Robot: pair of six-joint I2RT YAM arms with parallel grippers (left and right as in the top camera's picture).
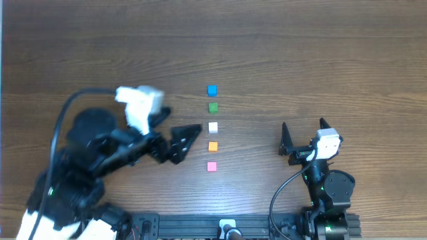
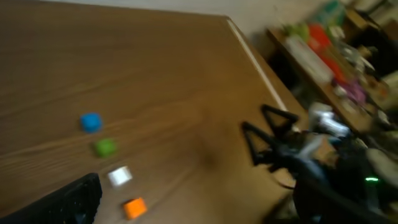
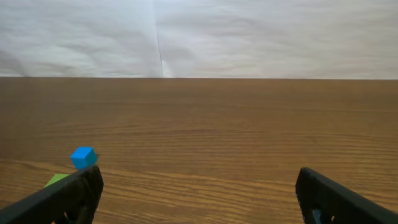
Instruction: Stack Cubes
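Five small cubes lie in a column at the table's middle: blue (image 1: 212, 90), green (image 1: 213, 107), white (image 1: 213, 127), orange (image 1: 213, 146) and pink (image 1: 211, 167). My left gripper (image 1: 186, 143) is open just left of the white and orange cubes, touching none. Its wrist view shows the blue (image 2: 91, 122), green (image 2: 105, 147), white (image 2: 119, 177) and orange (image 2: 134, 208) cubes past one dark finger (image 2: 68, 202). My right gripper (image 1: 303, 133) stands open well right of the column, holding nothing. Past its left finger I see the blue cube (image 3: 83, 157) and part of the green one (image 3: 57, 180).
The wooden table (image 1: 300, 53) stretches bare behind and to both sides of the cubes. Beyond the table's right edge (image 2: 249, 53) is a cluttered shelf (image 2: 323, 56) in the left wrist view. A white wall (image 3: 249, 37) backs the table.
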